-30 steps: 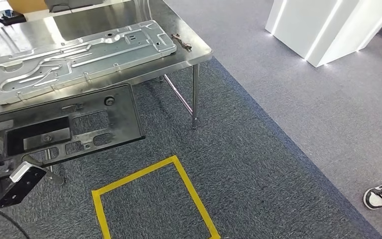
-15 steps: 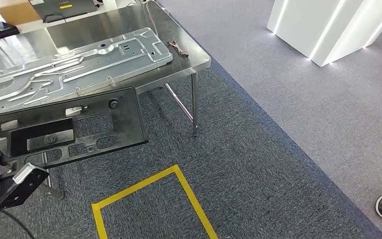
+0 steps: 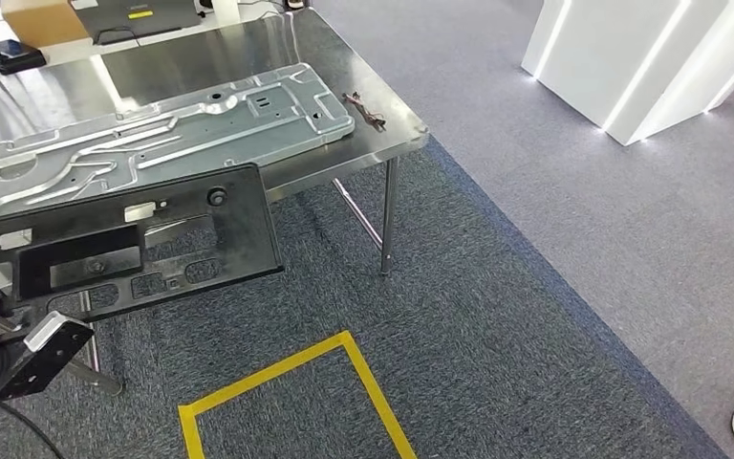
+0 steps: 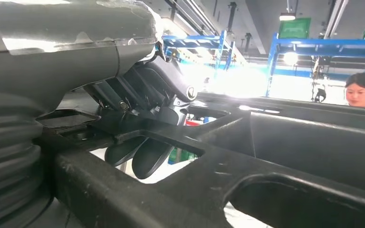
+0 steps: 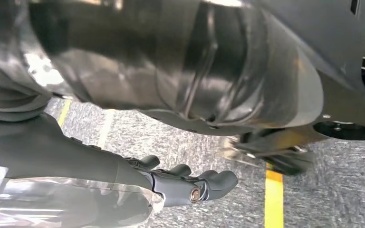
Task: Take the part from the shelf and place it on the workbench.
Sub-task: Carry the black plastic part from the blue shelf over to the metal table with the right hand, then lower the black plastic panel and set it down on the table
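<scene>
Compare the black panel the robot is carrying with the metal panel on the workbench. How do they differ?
Colour: the black panel is dark and matte; the metal panel is shiny silver.
Support: the black panel is held up at the workbench edge by the left hand; the metal panel lies flat on the top.
Surface: the black panel has open cut-outs; the metal panel has pressed ribs and small holes.
Both are long, flat and roughly rectangular.

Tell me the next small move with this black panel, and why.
Probably carry the black panel a little further forward over the workbench before lowering. Most of it hangs over the carpet in front of the bench edge. The left robot hand grips it through a cutout. Aim for bare steel clear of the silver stamped plate.
</scene>
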